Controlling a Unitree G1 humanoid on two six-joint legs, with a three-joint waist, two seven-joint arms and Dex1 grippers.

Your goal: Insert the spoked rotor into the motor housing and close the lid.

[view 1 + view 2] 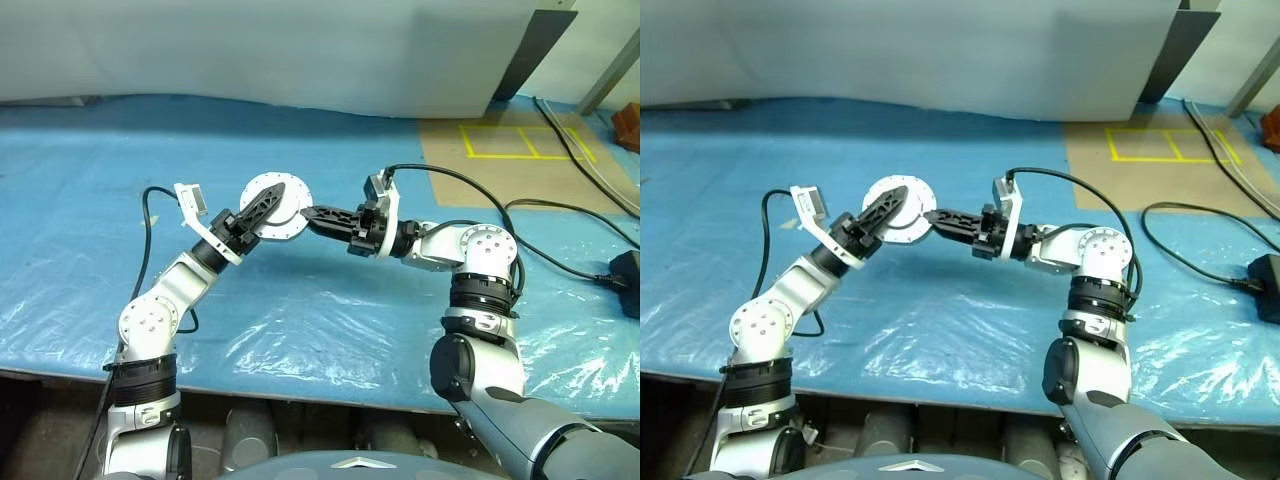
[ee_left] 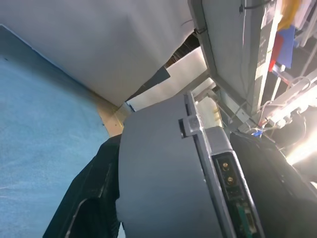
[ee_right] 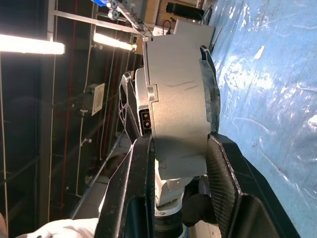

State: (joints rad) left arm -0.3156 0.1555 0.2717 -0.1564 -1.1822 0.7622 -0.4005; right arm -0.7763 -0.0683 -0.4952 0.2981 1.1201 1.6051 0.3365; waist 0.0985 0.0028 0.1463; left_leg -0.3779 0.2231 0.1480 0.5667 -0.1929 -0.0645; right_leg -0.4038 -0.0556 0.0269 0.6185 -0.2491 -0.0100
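The motor housing is held up in the air above the blue table, its pale round face with rim holes turned towards me. My right gripper comes in level from the right and is shut on the housing's rim, clamping it across its thickness. My left gripper reaches up from the lower left, across the pale face. In the left wrist view the housing looms very close, a connector showing on its side. The spoked rotor is out of view. I cannot tell the lid apart from the housing.
Blue plastic sheeting covers the table. At the right lie black cables and a black power brick. A yellow taped rectangle marks a brown patch at the back right. A white panel stands behind the table.
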